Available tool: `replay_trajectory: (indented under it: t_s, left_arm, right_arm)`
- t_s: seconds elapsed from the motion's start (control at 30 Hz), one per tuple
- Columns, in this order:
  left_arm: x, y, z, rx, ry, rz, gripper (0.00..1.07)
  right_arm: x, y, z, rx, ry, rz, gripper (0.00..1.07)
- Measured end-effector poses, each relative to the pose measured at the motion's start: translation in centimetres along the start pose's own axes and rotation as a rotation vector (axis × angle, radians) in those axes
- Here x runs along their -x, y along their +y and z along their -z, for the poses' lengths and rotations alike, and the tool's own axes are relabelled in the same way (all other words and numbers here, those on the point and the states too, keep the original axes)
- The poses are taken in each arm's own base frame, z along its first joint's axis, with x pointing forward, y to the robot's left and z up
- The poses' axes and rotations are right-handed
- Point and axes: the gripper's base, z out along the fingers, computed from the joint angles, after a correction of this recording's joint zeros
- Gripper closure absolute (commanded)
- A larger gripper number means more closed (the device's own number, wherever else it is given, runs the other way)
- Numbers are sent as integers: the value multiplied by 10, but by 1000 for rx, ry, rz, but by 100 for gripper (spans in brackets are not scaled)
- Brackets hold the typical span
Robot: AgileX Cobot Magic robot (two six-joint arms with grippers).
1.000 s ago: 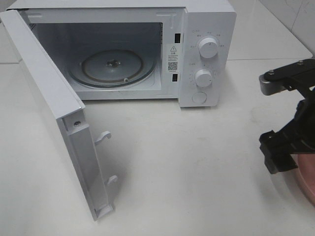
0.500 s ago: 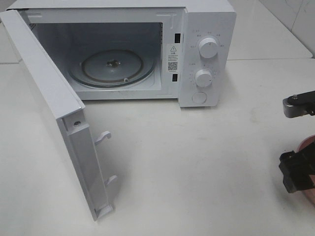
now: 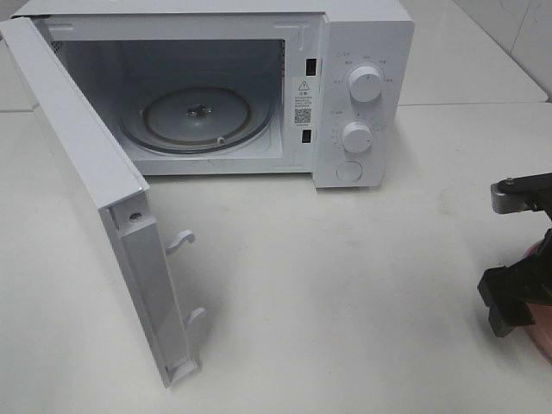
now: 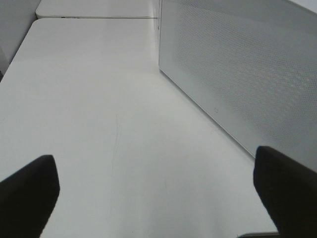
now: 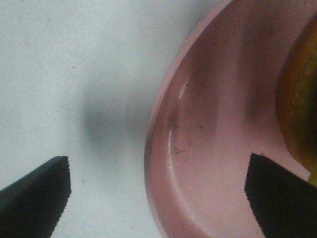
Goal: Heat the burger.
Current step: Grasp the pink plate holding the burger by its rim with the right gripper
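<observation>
from the high camera we see a white microwave (image 3: 259, 86) on the white table (image 3: 345, 276), its door (image 3: 95, 198) swung wide and the glass turntable (image 3: 197, 116) bare inside; two knobs (image 3: 366, 84) sit on its panel. at the view's right edge the right gripper (image 3: 516, 297) hangs over a pink plate (image 3: 543, 335), most of it cut off. in the left wrist view the left gripper (image 4: 158, 198) is spread wide with nothing between its dark fingertips (image 4: 27, 193), over the table beside the microwave's perforated side wall. in the right wrist view the right gripper's jaws are wide too, straddling the plate's rim. the burger (image 5: 301, 99) lies on the plate, showing only a blurred, golden-brown curve of bun.
</observation>
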Motion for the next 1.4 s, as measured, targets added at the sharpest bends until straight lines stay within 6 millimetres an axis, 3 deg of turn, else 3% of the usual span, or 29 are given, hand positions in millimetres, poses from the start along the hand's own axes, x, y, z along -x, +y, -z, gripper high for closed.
replay_trajectory:
  t_s: [0.47, 0.83, 0.9, 0.93, 1.0, 1.03, 1.07, 1.1, 1.13, 1.2, 1.23, 1.27, 1.4]
  left_arm:
    - [0, 0, 0, 0, 0, 0, 7]
    - [0, 0, 0, 0, 0, 0, 7]
    - [0, 0, 0, 0, 0, 0, 7]
    - [0, 0, 0, 0, 0, 0, 7]
    - [0, 0, 0, 0, 0, 0, 7]
    - [0, 0, 0, 0, 0, 0, 7]
    - [0, 0, 0, 0, 0, 0, 7]
    - [0, 0, 0, 0, 0, 0, 7]
    - [0, 0, 0, 0, 0, 0, 7]
    - [0, 0, 0, 0, 0, 0, 7]
    - [0, 0, 0, 0, 0, 0, 7]
    - [0, 0, 0, 0, 0, 0, 7]
    - [0, 0, 0, 0, 0, 0, 7]
  right_arm:
    - [9, 5, -27, 28, 64, 19, 19]
    - [12, 7, -35, 35, 87, 30, 27]
    - [12, 7, -36, 35, 90, 33, 38]
    - [12, 7, -36, 35, 90, 33, 38]
    - [13, 6, -36, 31, 89, 39, 53]
    - [13, 6, -36, 31, 89, 39, 53]
    - [13, 5, -36, 24, 88, 48, 66]
    - [13, 5, -36, 24, 88, 48, 66]
    - [13, 4, -36, 15, 86, 61, 79]
    - [13, 4, -36, 13, 87, 63, 85]
    - [13, 4, -36, 15, 91, 55, 98]
    - [13, 4, -36, 16, 90, 54, 104]
    - [13, 4, -35, 15, 93, 53, 107]
